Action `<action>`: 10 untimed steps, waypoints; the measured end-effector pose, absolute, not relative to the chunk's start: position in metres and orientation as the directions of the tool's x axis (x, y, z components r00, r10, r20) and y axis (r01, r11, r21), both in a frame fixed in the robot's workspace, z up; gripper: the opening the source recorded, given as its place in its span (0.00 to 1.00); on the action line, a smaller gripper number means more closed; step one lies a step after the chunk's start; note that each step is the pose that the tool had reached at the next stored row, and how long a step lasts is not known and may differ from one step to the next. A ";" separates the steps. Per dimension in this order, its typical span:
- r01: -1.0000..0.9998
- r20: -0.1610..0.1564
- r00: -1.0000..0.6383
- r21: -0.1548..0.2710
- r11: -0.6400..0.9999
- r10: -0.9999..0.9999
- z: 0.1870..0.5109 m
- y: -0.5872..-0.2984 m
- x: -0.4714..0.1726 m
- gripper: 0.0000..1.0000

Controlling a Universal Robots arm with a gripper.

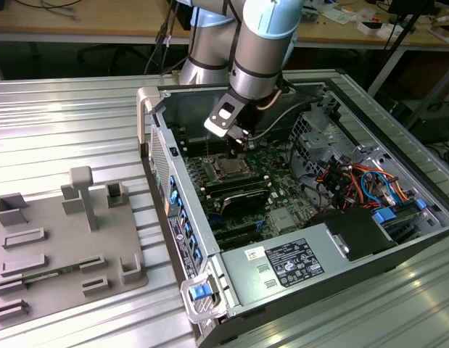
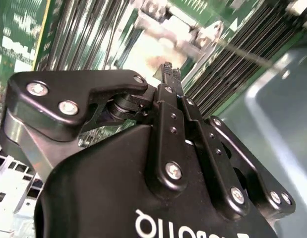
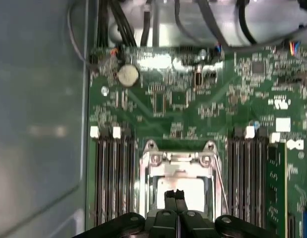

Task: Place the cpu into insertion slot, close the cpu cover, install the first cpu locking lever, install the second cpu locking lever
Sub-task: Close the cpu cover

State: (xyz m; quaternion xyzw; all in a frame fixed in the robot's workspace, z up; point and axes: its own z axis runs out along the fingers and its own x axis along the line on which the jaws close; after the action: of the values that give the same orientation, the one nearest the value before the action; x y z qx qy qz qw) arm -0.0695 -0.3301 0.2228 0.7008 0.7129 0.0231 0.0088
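Well, nearest my wrist cameras sits the one gripper (image 3: 175, 195), its two black fingers pressed together tip to tip, with their ends over the cpu (image 3: 194, 193). I cannot tell whether they touch it. The single cpu lies flat and face up in the insertion slot (image 3: 144, 178), its silvery face showing as a bright square. It is square, so it has no long axis, and its edges run parallel to the memory slots. One cover (image 3: 180, 159) looks to lie flat around it, framing that face through its cut-out, with two bright screws at the end away from the fingers. A thin wire lever (image 3: 220, 181) runs along one side of the frame; whether it is latched I cannot tell. Two banks of long black memory slots (image 3: 112, 173) hem the socket in, one on each side. Further along the green board (image 3: 143, 106) is one round coin battery (image 3: 128, 75), then a bundle of black cables (image 3: 118, 22). In the exterior view the arm reaches down into the open computer case (image 1: 177, 190), and well apart, toward that view's left, one grey tray (image 1: 61, 243) rests on the ribbed metal table (image 1: 79, 109).
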 end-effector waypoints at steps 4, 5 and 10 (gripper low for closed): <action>0.999 0.020 -0.023 0.044 0.022 1.000 0.216 -0.330 -0.087 0.11; 0.999 0.020 -0.026 0.044 0.025 0.999 0.214 -0.330 -0.087 0.11; 0.998 0.020 -0.034 0.044 0.033 0.999 0.207 -0.330 -0.087 0.11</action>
State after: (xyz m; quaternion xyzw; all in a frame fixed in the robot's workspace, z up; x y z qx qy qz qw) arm -0.0874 -0.3302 0.2073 0.6949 0.7187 0.0227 0.0080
